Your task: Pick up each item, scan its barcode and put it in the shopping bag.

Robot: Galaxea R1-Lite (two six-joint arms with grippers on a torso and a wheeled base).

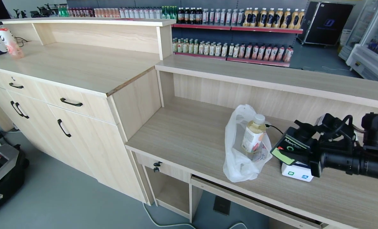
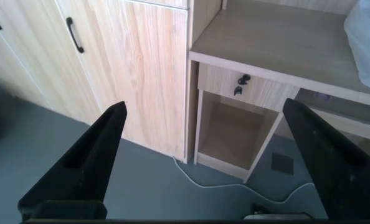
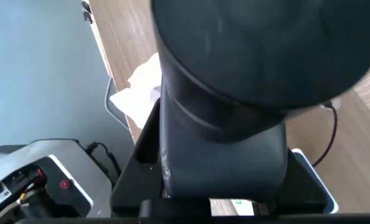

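Our right pincer (image 1: 306, 144), in the head view, clasps a black and green product beside the thin, crinkled plastic bag (image 1: 236, 165) on the wood-grain counter (image 1: 189, 133). One smooth bottle (image 1: 254, 135) already stands upright in the bag, and a pink bottle (image 1: 9, 41) far off looks left to do. In the left wrist view our left pincer (image 2: 203, 106) gapes wide and empty; in the right wrist view the product's (image 3: 222, 93) dark rounded body looms close.
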